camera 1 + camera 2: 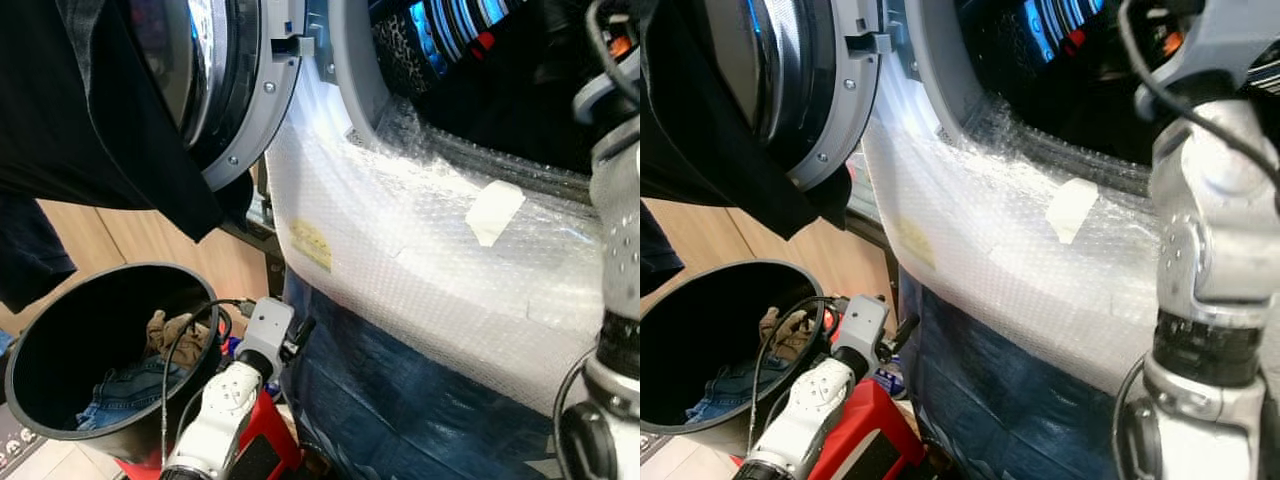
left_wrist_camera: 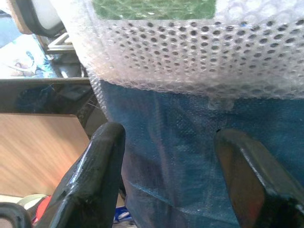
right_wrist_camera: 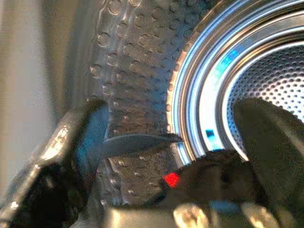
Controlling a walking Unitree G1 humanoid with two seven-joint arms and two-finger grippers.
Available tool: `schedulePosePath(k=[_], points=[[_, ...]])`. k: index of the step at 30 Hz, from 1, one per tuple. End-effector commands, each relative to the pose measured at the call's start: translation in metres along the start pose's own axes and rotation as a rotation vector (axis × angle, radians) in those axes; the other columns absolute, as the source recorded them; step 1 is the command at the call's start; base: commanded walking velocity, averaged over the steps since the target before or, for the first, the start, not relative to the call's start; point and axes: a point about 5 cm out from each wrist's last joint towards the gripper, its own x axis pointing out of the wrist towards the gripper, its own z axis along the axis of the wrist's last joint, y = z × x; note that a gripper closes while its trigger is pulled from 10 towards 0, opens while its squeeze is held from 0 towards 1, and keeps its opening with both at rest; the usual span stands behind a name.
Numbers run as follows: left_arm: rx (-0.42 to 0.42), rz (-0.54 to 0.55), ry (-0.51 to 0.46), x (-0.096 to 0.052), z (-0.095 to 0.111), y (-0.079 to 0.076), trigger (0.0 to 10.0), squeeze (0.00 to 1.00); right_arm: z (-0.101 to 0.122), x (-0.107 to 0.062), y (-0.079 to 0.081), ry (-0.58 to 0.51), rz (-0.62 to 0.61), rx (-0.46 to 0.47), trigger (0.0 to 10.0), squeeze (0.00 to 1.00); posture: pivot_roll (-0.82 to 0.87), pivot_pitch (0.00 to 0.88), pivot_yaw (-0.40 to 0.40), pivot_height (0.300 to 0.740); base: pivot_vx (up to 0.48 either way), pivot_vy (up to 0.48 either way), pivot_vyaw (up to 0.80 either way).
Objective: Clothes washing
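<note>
1. I see the front-loading washing machine wrapped in clear bubble wrap (image 1: 420,250) tilted across my head view, its round opening at about 1 o'clock and its grey-rimmed round door (image 1: 235,90) swung open toward 11 o'clock.
2. A black garment (image 1: 110,120) hangs over the open door, drooping toward 9 o'clock.
3. The round black plastic laundry bucket (image 1: 60,340) sits at 7 o'clock, mouth tipped toward me, with blue denim clothes (image 1: 125,390) and a tan cloth (image 1: 175,330) lying inside.
4. My left pincer (image 2: 166,161) is low at 6 o'clock, pointing at the blue woven sheet (image 1: 400,390) covering the machine's lower front; its fingers stand wide apart, holding nothing.
5. My right arm (image 1: 1210,260) rises at 3 o'clock, and the right pincer (image 3: 166,142) reaches into the machine's mouth, facing the perforated steel drum (image 3: 280,80); its fingers are spread wide and empty.
6. A wooden panel (image 1: 130,245) stands behind the bucket, and a red object (image 1: 865,430) lies beneath my left arm.
</note>
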Motion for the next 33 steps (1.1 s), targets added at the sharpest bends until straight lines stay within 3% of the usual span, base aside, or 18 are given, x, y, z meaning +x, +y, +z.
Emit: schedulePosePath(k=[1, 3, 7, 9, 10, 12, 15, 18, 20, 26, 27, 28, 29, 32, 33], points=[[-0.002, 0.003, -0.001, 0.000, 0.001, 0.000, 10.0, 0.00, 0.008, -0.004, 0.012, -0.048, 0.077, 0.013, 10.0, 0.00, -0.09, 0.122, 0.015, 0.740, 0.000, 0.000, 0.00], [-0.003, 0.009, -0.001, -0.001, 0.000, 0.001, 10.0, 0.00, 0.021, -0.013, 0.037, -0.153, 0.231, 0.111, 10.0, 0.00, -0.09, 0.119, 0.012, 0.740, 0.000, 0.000, 0.00], [-0.001, 0.017, -0.016, -0.001, 0.001, 0.001, 10.0, 0.00, 0.028, -0.023, 0.050, -0.227, 0.334, 0.217, 10.0, 0.00, -0.08, 0.121, 0.011, 0.740, 0.000, 0.000, 0.00], [-0.003, 0.028, -0.028, -0.002, 0.003, 0.002, 10.0, 0.00, 0.031, -0.034, 0.057, -0.270, 0.416, 0.329, 10.0, 0.00, -0.08, 0.121, 0.011, 0.740, 0.000, 0.000, 0.00], [-0.003, 0.028, -0.028, -0.002, 0.003, 0.002, 10.0, 0.00, 0.031, -0.034, 0.057, -0.270, 0.416, 0.329, 10.0, 0.00, -0.08, 0.121, 0.011, 0.740, 0.000, 0.000, 0.00], [-0.002, 0.036, -0.026, -0.003, 0.002, 0.004, 10.0, 0.00, 0.029, -0.065, 0.074, -0.273, 0.638, 0.442, 10.0, 0.00, -0.08, 0.120, 0.006, 0.740, 0.000, 0.000, 0.00], [-0.002, 0.037, -0.025, -0.003, 0.001, 0.004, 10.0, 0.00, 0.026, -0.076, 0.081, -0.254, 0.710, 0.484, 10.0, 0.00, -0.08, 0.119, 0.007, 0.740, 0.000, 0.000, 0.00], [0.001, 0.036, -0.024, -0.003, 0.001, 0.004, 10.0, 0.00, 0.021, -0.095, 0.089, -0.230, 0.810, 0.593, 10.0, 0.00, -0.08, 0.118, 0.007, 0.740, 0.000, 0.000, 0.00], [0.001, 0.033, -0.024, -0.002, 0.001, 0.004, 10.0, 0.00, 0.011, -0.114, 0.093, -0.177, 0.894, 0.659, 10.0, 0.00, -0.08, 0.117, 0.007, 0.740, 0.000, 0.000, 0.00], [0.005, 0.031, -0.023, -0.002, 0.001, 0.004, 10.0, 0.00, -0.019, -0.144, 0.100, 0.007, 0.950, 0.729, 10.0, 0.00, -0.08, 0.111, 0.005, 0.740, 0.000, 0.000, 0.00], [0.006, 0.031, -0.020, -0.002, 0.000, 0.004, 10.0, 0.00, -0.033, -0.158, 0.099, 0.080, 0.942, 0.792, 10.0, 0.00, -0.08, 0.110, 0.004, 0.740, 0.000, 0.000, 0.00], [0.006, 0.031, -0.020, -0.002, 0.000, 0.004, 10.0, 0.00, -0.033, -0.158, 0.099, 0.080, 0.942, 0.792, 10.0, 0.00, -0.08, 0.110, 0.004, 0.740, 0.000, 0.000, 0.00], [0.013, 0.016, -0.008, -0.002, -0.002, 0.004, 10.0, 0.00, -0.052, -0.173, 0.096, 0.179, 0.900, 0.852, 10.0, 0.00, -0.08, 0.109, 0.005, 0.740, 0.000, 0.000, 0.00], [0.022, 0.005, -0.001, -0.002, -0.004, 0.003, 10.0, 0.00, -0.062, -0.182, 0.095, 0.235, 0.880, 0.874, 10.0, 0.00, -0.08, 0.109, 0.005, 0.740, 0.000, 0.000, 0.00], [0.034, -0.040, 0.035, -0.005, -0.012, -0.001, 10.0, 0.00, -0.096, -0.216, 0.095, 0.440, 0.852, 0.877, 10.0, 0.00, -0.07, 0.105, 0.005, 0.740, 0.000, 0.000, 0.00]])
